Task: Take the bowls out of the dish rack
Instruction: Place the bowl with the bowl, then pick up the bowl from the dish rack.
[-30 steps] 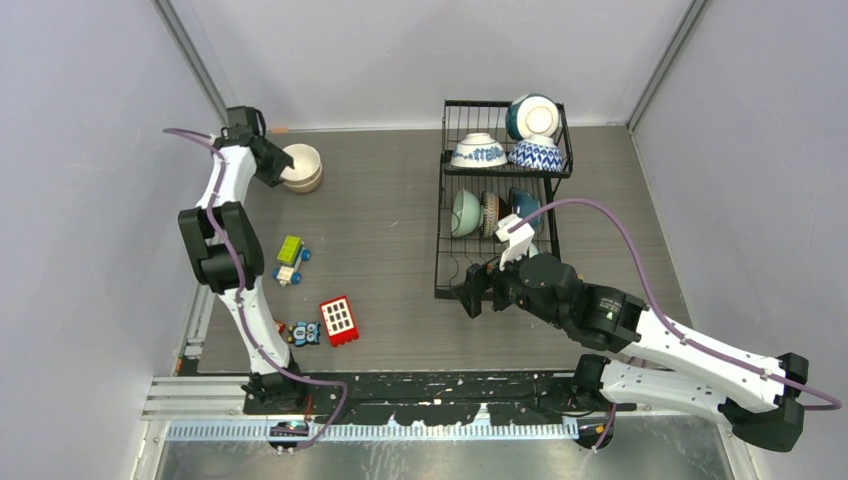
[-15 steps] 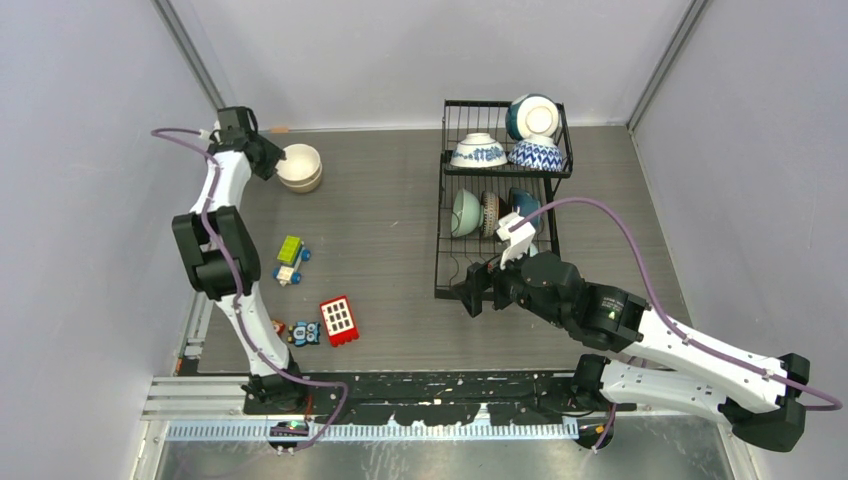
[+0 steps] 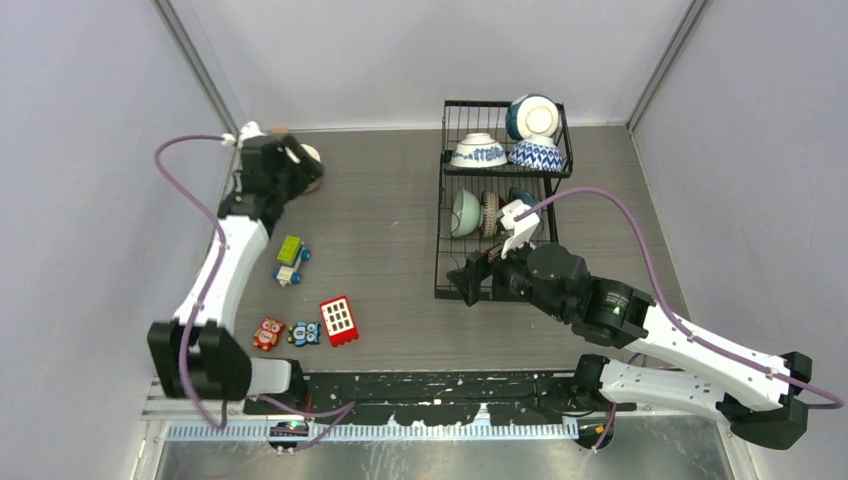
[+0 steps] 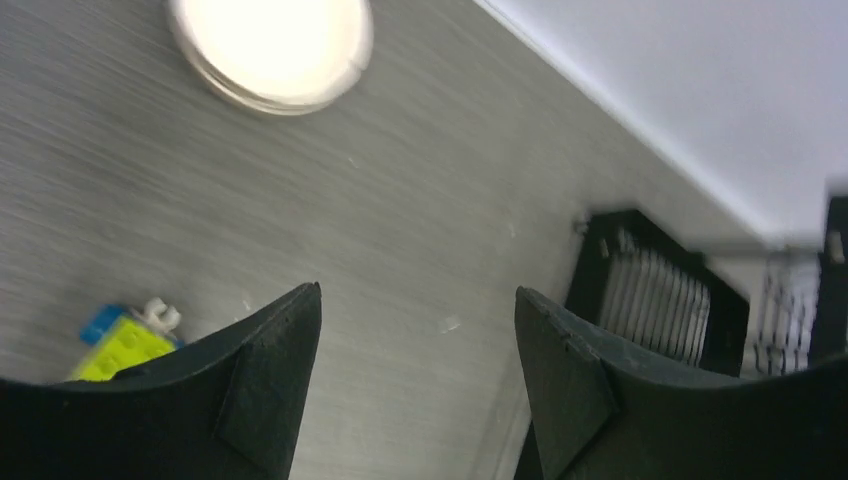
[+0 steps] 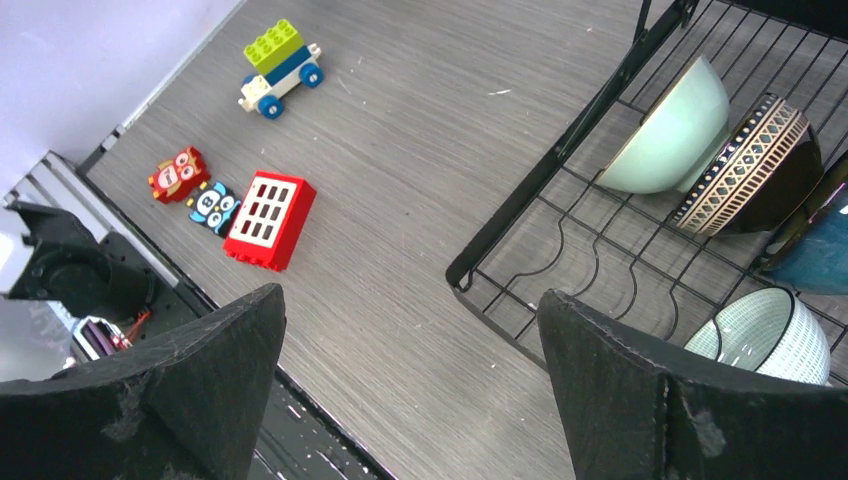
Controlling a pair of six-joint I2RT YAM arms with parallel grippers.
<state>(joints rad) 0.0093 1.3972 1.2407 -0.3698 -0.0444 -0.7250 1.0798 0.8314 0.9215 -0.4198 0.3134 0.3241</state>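
Observation:
The black wire dish rack [image 3: 441, 240] stands at the far right. Its upper basket holds a blue-and-white bowl [image 3: 478, 151], a teal bowl [image 3: 532, 116] and a blue patterned bowl [image 3: 538, 155]. The lower tier holds a pale green bowl [image 5: 670, 130], a brown patterned bowl [image 5: 750, 170], a dark teal bowl [image 5: 815, 250] and a ribbed pale bowl [image 5: 765, 335]. Stacked cream bowls [image 4: 268, 45] sit on the table at the far left. My left gripper [image 3: 292, 168] is open and empty above the table beside them. My right gripper [image 3: 465, 283] is open and empty at the rack's near left corner.
Toy blocks lie on the left half of the table: a lime and blue car [image 5: 280, 55], a red block [image 5: 268, 220] and two small owl blocks [image 5: 180, 175]. The rack's front rail [image 5: 540, 180] is beneath my right gripper. Grey walls enclose the table.
My left arm has swung its elbow down to the near left, and its gripper now hangs over the cream bowls, facing the rack. My right gripper has edged slightly toward the rack.

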